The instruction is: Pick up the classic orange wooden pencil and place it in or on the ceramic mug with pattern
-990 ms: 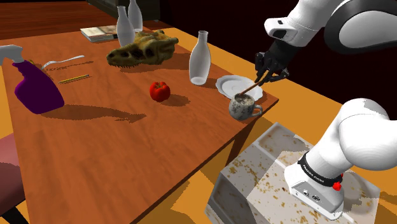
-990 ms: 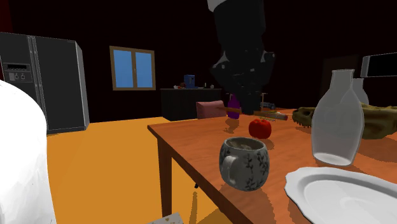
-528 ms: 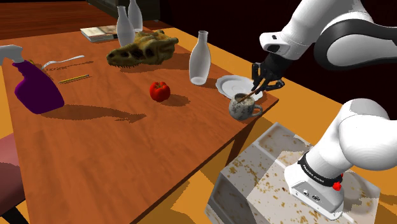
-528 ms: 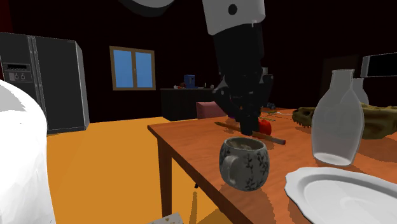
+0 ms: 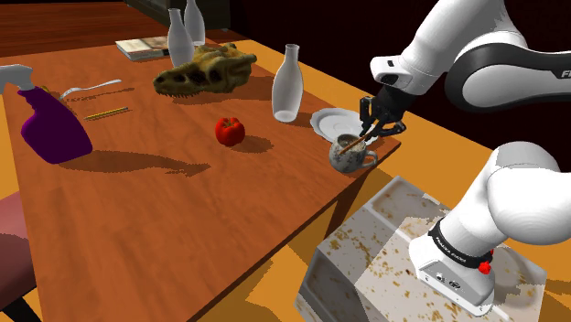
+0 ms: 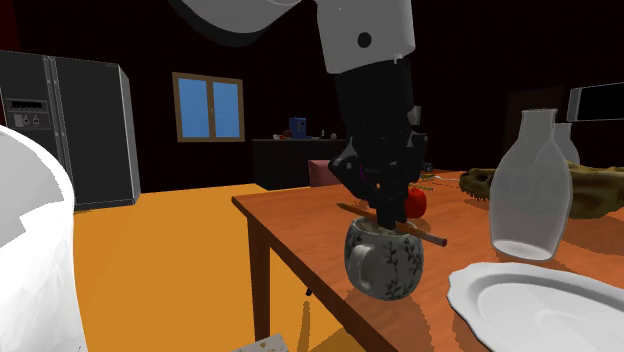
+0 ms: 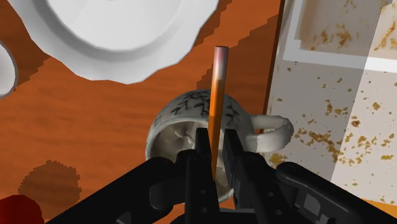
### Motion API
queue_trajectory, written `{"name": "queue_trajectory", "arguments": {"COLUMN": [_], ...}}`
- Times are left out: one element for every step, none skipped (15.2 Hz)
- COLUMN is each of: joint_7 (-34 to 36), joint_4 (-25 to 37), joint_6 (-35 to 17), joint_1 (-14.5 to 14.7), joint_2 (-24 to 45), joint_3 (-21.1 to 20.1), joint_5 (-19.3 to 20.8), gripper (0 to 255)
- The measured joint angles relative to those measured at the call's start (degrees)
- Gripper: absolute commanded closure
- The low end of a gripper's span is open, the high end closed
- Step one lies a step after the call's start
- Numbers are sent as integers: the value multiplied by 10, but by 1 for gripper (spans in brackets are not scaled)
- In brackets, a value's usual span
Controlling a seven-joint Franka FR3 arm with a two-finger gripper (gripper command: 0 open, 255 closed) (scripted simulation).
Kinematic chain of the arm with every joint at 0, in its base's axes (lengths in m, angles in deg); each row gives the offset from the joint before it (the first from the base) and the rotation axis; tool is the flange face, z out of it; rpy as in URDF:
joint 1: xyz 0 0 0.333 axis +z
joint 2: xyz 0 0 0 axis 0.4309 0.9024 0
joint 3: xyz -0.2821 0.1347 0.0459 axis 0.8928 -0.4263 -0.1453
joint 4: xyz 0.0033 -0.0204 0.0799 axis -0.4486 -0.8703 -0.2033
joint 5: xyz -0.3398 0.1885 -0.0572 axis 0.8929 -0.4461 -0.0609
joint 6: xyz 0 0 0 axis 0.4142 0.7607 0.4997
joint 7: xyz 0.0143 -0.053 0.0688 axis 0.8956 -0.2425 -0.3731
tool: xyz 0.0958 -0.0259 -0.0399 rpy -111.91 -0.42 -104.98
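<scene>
The speckled white box stand sits nearest in the shoulder view, at the corner of the brown wooden tabletop. Just past it, near the tabletop's edge, stands the grey-white ceramic mug with a dark leaf pattern. The all-black gripper hangs right over the mug's mouth. Its fingers are nearly closed and clasp the slim orange pencil near its middle. The pencil slants across the mug's opening at rim level, with its far end poking out past the rim. I cannot tell whether it touches the rim.

Light lettering on the arm's black band runs off the picture's edge and cannot be read.

Just beyond the mug lies a white scalloped plate. Next comes a pale bottle-shaped vase and a red tomato. Farther off are a tan animal skull, a purple spray bottle, a thin yellow stick, a silver fork and a stack of books.
</scene>
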Motion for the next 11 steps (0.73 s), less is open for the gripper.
{"name": "queue_trajectory", "arguments": {"joint_7": [0, 0, 0, 0, 0, 0, 0, 0, -1, 0, 2], "joint_4": [0, 0, 0, 0, 0, 0, 0, 0, 6, 16, 30], "joint_6": [0, 0, 0, 0, 0, 0, 0, 0, 11, 29, 49], "joint_1": [0, 0, 0, 0, 0, 0, 0, 0, 0, 2, 5], "joint_2": [0, 0, 0, 0, 0, 0, 0, 0, -6, -14, -20], "joint_3": [0, 0, 0, 0, 0, 0, 0, 0, -1, -3, -7], "joint_5": [0, 0, 0, 0, 0, 0, 0, 0, -1, -4, -8], "gripper": [255, 0, 0, 0, 0, 0, 0, 0, 0, 0, 0]}}
